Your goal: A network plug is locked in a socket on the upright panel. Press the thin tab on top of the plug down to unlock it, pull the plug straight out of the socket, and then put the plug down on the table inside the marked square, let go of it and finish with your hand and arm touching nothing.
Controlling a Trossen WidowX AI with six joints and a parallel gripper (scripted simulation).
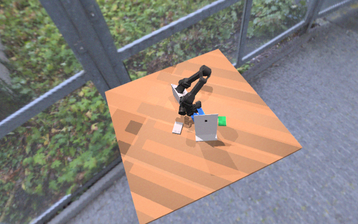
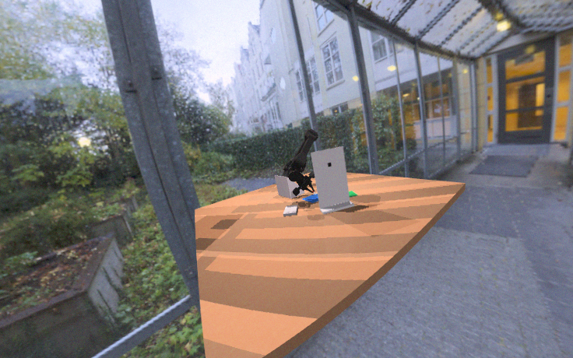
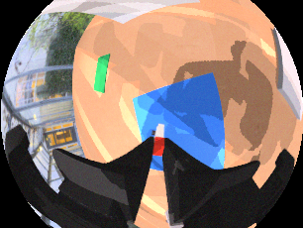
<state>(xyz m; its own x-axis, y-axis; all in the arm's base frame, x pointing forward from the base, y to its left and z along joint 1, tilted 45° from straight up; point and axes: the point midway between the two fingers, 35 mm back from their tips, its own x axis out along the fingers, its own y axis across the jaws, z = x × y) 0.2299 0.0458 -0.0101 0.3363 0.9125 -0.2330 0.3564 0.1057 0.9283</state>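
My gripper point(image 1: 197, 112) point(image 2: 313, 191) point(image 3: 158, 141) is shut on the plug point(image 3: 159, 130), a small white and red piece between the fingertips in the wrist view. The plug is out of the socket and looks held above the blue square point(image 1: 200, 111) point(image 2: 310, 198) point(image 3: 195, 101). The exact height is hard to tell. The upright panel point(image 1: 206, 129) point(image 2: 332, 188) stands close to the gripper, with a small dark hole point(image 1: 205, 121) point(image 2: 328, 164) through it. The tab on the plug is too small to make out.
A green square point(image 1: 222, 121) point(image 2: 353, 194) point(image 3: 102, 74) lies on the table beyond the panel. A flat white block point(image 1: 177, 127) point(image 2: 290, 209) lies on the other side. Another white upright piece point(image 1: 175, 92) point(image 2: 283, 187) stands near the arm's base.
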